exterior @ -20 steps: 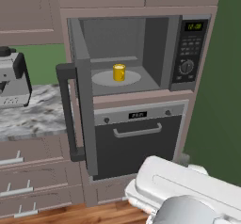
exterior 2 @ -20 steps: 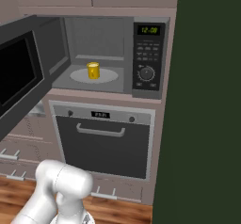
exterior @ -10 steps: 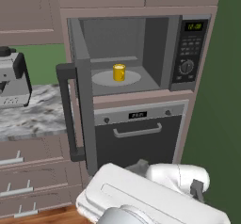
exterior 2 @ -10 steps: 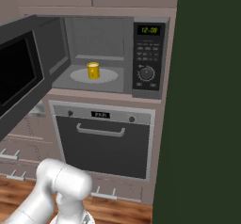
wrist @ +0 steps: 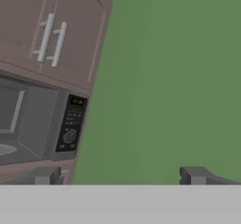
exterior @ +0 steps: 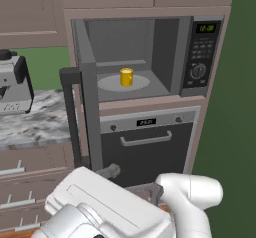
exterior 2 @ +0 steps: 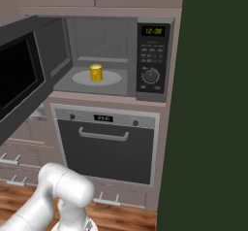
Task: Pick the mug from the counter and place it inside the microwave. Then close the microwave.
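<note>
- The mug (exterior: 126,77) stands upright on the round plate (exterior: 111,84) inside the microwave (exterior: 150,57).
- The microwave door (exterior 2: 22,77) hangs wide open.
- The tool (wrist: 120,176) has its fingers (wrist: 195,176) spread apart and empty, facing the green wall (wrist: 179,77).
- The bench (exterior: 35,124) lies to the left, carrying the coffee machine (exterior: 12,87).

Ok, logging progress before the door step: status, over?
End effector open, empty, well back from the microwave. Mug upright on the turntable inside. Door wide open, nothing blocking its swing.
</note>
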Available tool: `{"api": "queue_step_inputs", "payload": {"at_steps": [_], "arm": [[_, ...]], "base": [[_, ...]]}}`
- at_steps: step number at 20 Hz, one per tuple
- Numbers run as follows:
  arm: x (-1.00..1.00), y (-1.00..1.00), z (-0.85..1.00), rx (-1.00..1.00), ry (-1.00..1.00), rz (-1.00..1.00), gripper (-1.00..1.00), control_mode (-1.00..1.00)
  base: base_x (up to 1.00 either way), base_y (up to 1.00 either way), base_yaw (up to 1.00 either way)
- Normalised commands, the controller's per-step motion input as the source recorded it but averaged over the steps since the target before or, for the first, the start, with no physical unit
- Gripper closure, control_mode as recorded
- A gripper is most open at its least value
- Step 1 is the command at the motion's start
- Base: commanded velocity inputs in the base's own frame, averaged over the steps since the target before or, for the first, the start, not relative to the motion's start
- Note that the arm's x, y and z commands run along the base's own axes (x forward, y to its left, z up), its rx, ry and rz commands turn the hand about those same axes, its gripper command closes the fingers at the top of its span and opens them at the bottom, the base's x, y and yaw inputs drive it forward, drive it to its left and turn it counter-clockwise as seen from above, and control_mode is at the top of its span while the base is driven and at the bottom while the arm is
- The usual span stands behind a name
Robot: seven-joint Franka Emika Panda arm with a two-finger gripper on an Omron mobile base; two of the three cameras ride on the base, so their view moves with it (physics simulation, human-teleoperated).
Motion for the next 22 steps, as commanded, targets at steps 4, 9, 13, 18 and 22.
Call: {"api": "queue_step_inputs", "payload": {"at_steps": [4,9,13,18,22], "arm": [[0.47,0.21,-0.28,-0.03,0.0,-0.04,-1.0,-1.0],[0.49,0.11,-0.32,-0.02,0.0,-0.02,-1.0,-1.0],[0.48,0.13,-0.25,-0.02,0.0,-0.01,-1.0,-1.0],[0.47,0.19,-0.12,-0.01,0.0,-0.01,-1.0,-1.0],[0.35,0.34,-0.02,-0.01,0.0,-0.06,-1.0,-1.0]], "base": [[0.0,0.0,0.0],[0.0,0.0,0.0],[0.0,0.0,0.0],[0.0,0.0,0.0],[0.0,0.0,0.0]]}}
